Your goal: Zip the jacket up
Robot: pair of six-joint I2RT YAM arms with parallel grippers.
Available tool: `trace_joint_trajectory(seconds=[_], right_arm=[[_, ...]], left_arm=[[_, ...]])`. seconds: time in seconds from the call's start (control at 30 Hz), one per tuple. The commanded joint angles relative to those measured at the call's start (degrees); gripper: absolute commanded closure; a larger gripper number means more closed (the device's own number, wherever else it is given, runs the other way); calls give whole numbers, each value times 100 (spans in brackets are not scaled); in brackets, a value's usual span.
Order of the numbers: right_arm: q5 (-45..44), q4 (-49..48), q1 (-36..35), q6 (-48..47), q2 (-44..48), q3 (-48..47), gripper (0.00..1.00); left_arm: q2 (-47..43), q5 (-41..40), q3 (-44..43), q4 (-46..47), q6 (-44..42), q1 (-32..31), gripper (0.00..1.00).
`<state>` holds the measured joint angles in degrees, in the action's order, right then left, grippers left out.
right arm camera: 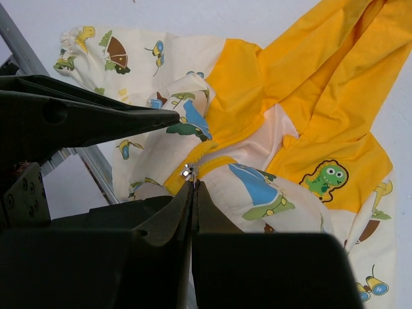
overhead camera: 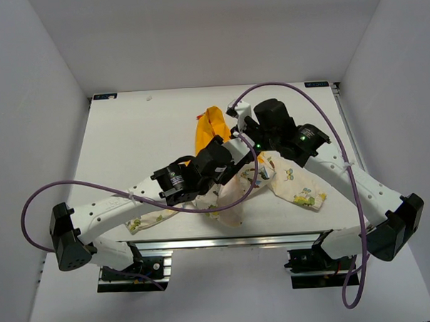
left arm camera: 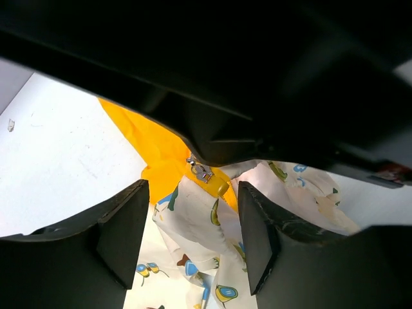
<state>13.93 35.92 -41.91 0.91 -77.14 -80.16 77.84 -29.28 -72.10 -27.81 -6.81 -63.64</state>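
A: Where's the jacket (overhead camera: 234,199)?

B: In the middle of the tabletop (overhead camera: 142,135), lying under both arms. From above, its yellow hood (overhead camera: 212,127) points to 12 o'clock. One cream printed sleeve (overhead camera: 150,219) trails toward 8 o'clock and the other sleeve (overhead camera: 302,191) toward 4 o'clock, close to the near edge.

A: And the right pincer (right arm camera: 193,193)?

B: Pressed together on the small metal zipper pull (right arm camera: 187,171) — its own camera shows the pull right at the fingertips. From there the yellow zipper edge runs off toward 2 o'clock in that view, and the front lies parted up toward the hood.

A: The left pincer (left arm camera: 192,199)?

B: Spread. Its two fingers stand on either side of a fold of cream printed fabric, at 6 o'clock from the pull in the left wrist view. I cannot tell whether the pads touch the cloth.

A: How do the arms lie?

B: The left comes in from 8 o'clock and the right from 4 o'clock — they meet over the jacket's front, with the right pincer just above the left fingers.
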Motion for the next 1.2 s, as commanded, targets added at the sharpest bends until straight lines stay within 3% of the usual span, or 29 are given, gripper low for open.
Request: trace_joint_trajectory(seconds=[0.0, 0.37, 0.8, 0.83, 0.93, 0.97, 1.03, 1.17], right_arm=[[206, -305, 69, 85, 129, -246, 100], [268, -279, 113, 59, 147, -281, 100], [338, -323, 201, 120, 208, -281, 100], [338, -340, 210, 112, 226, -281, 100], [382, -384, 210, 120, 235, -263, 100], [399, -402, 210, 120, 226, -255, 100], [504, -515, 218, 77, 174, -220, 100], [672, -1130, 218, -326, 156, 9, 100]], left_arm=[[3, 116, -50, -189, -31, 36, 32], [-50, -157, 187, -286, 83, 71, 30], [-15, -17, 275, -348, 145, 211, 47], [3, 1, 292, -356, 136, 203, 49], [47, 18, 284, -356, 127, 203, 73], [55, 62, 284, -356, 127, 203, 86], [38, 115, 266, -348, 136, 203, 99], [-181, 212, 310, -321, 110, 203, 100]])
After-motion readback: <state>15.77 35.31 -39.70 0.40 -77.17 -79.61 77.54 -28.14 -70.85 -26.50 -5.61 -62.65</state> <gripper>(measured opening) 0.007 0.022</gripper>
